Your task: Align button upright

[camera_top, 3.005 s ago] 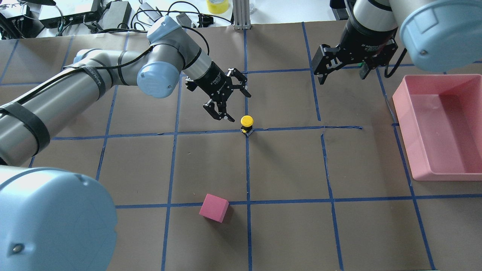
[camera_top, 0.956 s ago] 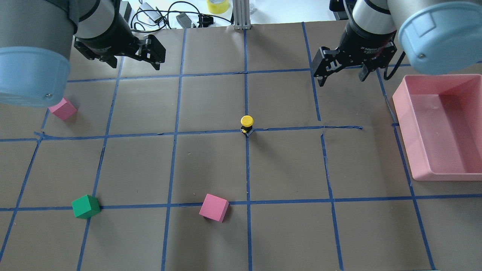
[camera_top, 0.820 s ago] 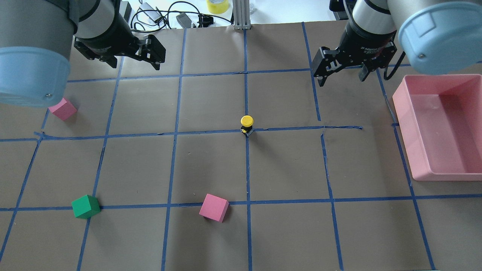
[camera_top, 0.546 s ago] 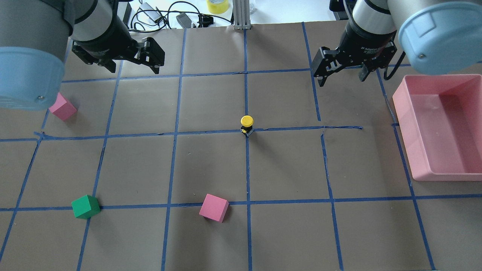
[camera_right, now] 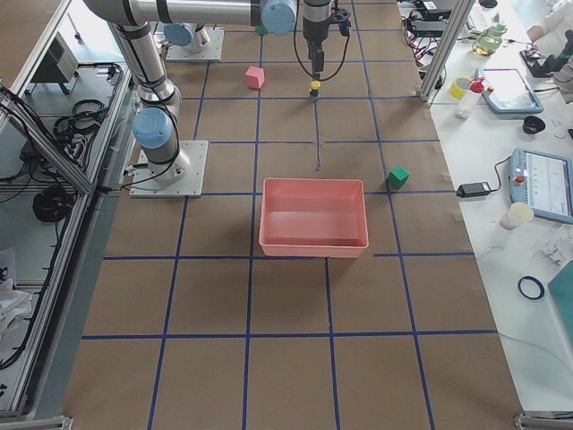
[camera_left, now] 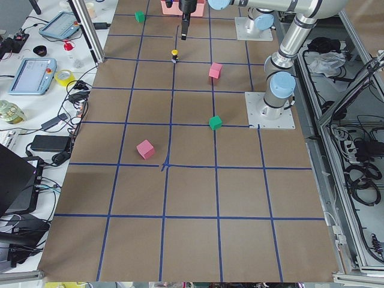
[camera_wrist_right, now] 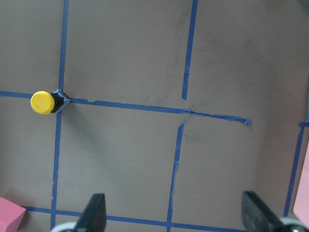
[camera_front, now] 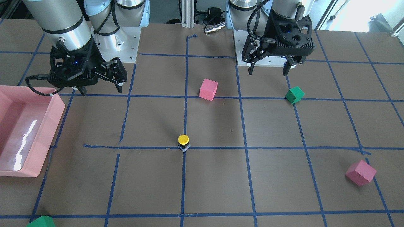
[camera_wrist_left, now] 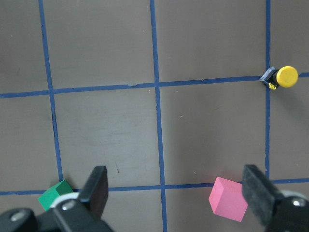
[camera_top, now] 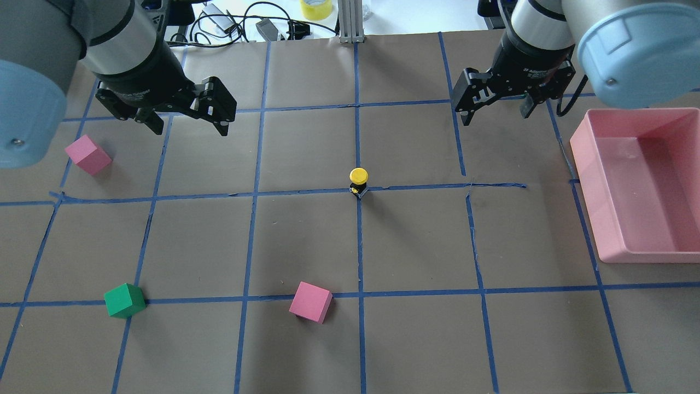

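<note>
The button (camera_top: 359,178) stands upright on a blue tape crossing mid-table, yellow cap up, black body below; it also shows in the front view (camera_front: 183,140), the left wrist view (camera_wrist_left: 282,77) and the right wrist view (camera_wrist_right: 44,102). My left gripper (camera_top: 190,126) hangs open and empty over the back left of the table, far from the button. My right gripper (camera_top: 495,114) hangs open and empty over the back right, also well away from it.
A pink tray (camera_top: 588,180) sits at the right edge. A pink cube (camera_top: 310,301) lies front centre, a second pink cube (camera_top: 87,155) at the left, a green cube (camera_top: 124,300) front left. Cables and gear line the far edge.
My left gripper, open beside the button three seconds ago, has pulled back to the far left and in the last second drifted slightly nearer. The button and right gripper have not moved.
</note>
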`<state>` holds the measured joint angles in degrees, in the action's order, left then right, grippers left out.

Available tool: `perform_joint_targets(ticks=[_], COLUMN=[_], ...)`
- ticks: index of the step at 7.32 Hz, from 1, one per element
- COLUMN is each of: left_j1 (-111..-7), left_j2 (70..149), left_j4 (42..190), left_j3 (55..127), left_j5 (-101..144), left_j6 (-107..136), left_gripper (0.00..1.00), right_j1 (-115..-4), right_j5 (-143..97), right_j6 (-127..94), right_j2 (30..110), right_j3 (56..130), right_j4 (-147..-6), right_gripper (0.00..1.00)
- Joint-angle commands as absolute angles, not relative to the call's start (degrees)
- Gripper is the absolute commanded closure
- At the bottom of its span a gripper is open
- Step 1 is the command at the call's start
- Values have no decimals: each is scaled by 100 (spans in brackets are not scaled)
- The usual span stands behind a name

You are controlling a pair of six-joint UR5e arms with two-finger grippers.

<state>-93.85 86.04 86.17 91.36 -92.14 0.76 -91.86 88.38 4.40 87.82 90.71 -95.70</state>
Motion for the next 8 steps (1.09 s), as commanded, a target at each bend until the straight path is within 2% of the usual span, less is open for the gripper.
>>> perform_joint_targets(ticks=[1, 3, 8], left_j1=[-9317, -9316, -9325], left_j2=[8709, 8902, 8921], left_j4=[8666, 8815, 8798], left_j3=[9019, 8711, 8762], left_j5=[-9220, -9150, -9141], left_j6=[53, 44, 35], left_gripper=[0, 0, 0], right_j1=[-9185, -9185, -9193], right_j5=[8833, 8824, 8824], right_j6=[448, 439, 431], right_j2=[8772, 8771, 8763], right_j3=[9070, 9070, 9070], right_j4=[-9571, -9571, -9571], right_gripper=[0, 0, 0])
